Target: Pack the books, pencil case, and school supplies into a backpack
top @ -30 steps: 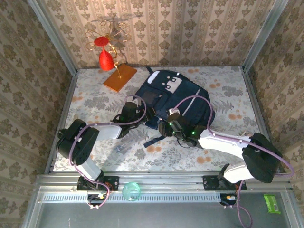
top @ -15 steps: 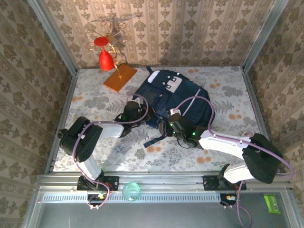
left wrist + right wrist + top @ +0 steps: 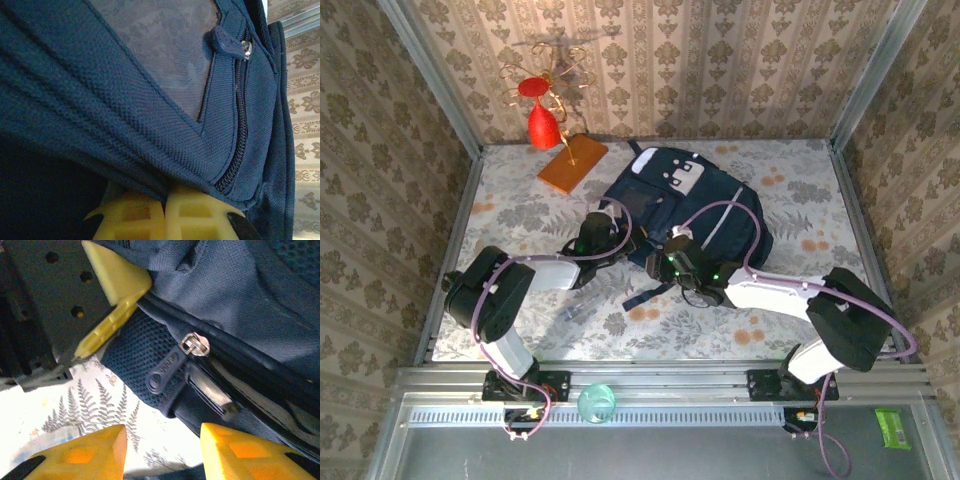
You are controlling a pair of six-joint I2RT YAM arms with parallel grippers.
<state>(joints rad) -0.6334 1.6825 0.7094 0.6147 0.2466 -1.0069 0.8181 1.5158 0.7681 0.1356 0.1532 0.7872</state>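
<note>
- Red ornament (image 3: 542,120) on a gold wire stand rises in the far left corner of the flower-patterned desk (image 3: 790,200).
- Just to its right, a flat orange slab (image 3: 572,163) lies near the back wall, apart from the bag.
- Nearer the front edge, a small clear piece (image 3: 570,315) rests alone on the desk, between the two arms; it is too small to make out further.
- Left claw (image 3: 164,196) sits at the backpack's near left edge, its yellow fingers (image 3: 200,212) pressed together and pinching a fold of the navy cloth.
- Above that fold, in the left wrist view, a zipper runs up the bag's side to a navy zipper tab (image 3: 225,44) beside a mesh panel.
- Navy backpack (image 3: 705,205) lies flat in the middle of the desk, its grey-white patch toward the back wall and a loose strap trailing toward the front.
- Right claw (image 3: 162,432) hovers at the bag's near edge, just beside the left one, jaws spread and pinching nothing.
- Ahead of its fingers, a second zipper pull (image 3: 167,370) lies on the dark mesh, untouched.
</note>
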